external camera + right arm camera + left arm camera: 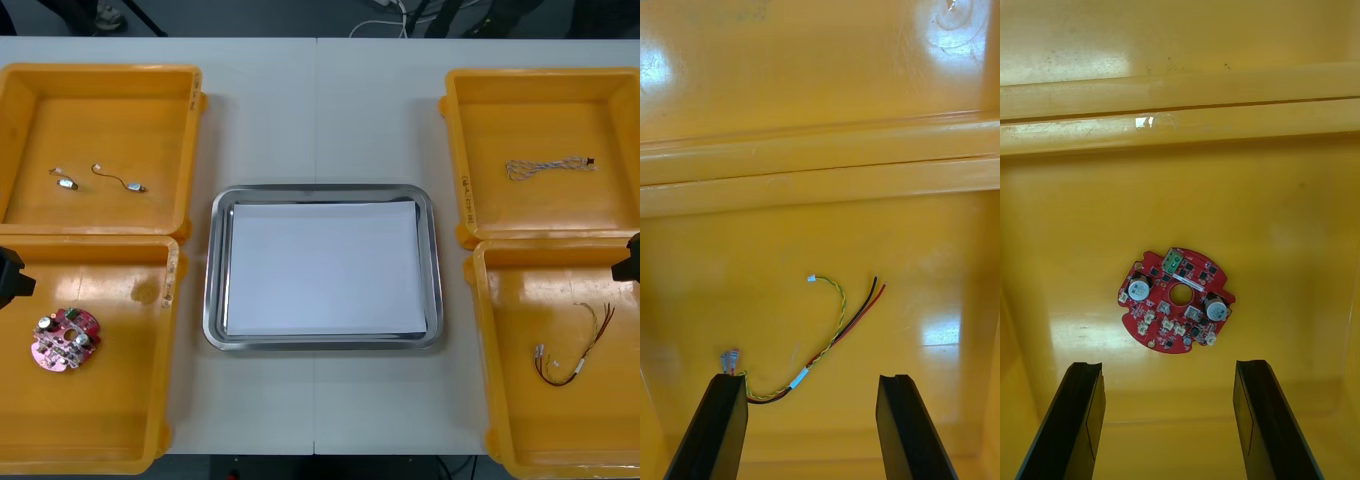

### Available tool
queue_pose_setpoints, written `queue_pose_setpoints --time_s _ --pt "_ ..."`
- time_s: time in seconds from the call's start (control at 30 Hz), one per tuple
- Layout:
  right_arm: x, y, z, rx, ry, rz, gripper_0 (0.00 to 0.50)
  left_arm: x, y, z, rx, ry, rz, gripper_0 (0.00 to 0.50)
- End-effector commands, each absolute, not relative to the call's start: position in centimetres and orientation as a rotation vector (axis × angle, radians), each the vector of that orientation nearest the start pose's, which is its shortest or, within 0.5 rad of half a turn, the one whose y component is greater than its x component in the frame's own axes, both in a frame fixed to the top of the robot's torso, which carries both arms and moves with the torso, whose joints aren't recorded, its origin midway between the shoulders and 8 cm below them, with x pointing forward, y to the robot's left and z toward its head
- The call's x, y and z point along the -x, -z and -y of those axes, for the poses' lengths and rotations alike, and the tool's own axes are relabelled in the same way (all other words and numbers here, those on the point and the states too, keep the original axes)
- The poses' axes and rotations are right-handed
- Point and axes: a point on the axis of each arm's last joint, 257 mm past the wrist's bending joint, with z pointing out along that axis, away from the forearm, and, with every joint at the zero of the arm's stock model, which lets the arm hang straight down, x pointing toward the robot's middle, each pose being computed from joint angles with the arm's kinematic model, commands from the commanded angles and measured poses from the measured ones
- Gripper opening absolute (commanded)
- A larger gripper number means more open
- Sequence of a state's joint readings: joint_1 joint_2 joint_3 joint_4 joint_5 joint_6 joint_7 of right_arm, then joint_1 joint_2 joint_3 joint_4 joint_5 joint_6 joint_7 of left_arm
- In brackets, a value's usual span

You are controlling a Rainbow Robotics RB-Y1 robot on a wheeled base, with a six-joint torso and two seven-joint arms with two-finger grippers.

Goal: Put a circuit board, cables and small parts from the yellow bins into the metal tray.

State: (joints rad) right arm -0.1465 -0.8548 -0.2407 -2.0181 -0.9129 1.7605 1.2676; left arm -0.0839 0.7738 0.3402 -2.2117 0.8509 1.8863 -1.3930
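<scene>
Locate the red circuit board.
Front view: the red circuit board lies in the near yellow bin on the robot's left, left of the metal tray; the open left gripper hangs just short of it.

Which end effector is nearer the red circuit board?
Left. The left end effector hovers by the circuit board; the right end effector is across the metal tray.

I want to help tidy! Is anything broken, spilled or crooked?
Nothing stands out. The circuit board lies flat in its yellow bin by the left gripper, the red and yellow cable in another by the right gripper, both with fingers open, and the metal tray sits straight.
</scene>
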Motion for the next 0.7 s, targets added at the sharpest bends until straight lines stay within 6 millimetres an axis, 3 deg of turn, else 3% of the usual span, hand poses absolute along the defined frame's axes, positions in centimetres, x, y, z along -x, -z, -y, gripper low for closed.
queue_pose_setpoints --time_s 0.03,0.7 --pt "-38.51 18.73 39.05 -0.009 -0.022 -2.719 0.500 -36.40 15.75 -39.51 -0.061 -0.093 -2.644 0.500" --pt "-38.51 18.73 39.05 -0.009 -0.022 -2.719 0.500 -36.40 15.75 -39.51 -0.061 -0.093 -2.644 0.500"
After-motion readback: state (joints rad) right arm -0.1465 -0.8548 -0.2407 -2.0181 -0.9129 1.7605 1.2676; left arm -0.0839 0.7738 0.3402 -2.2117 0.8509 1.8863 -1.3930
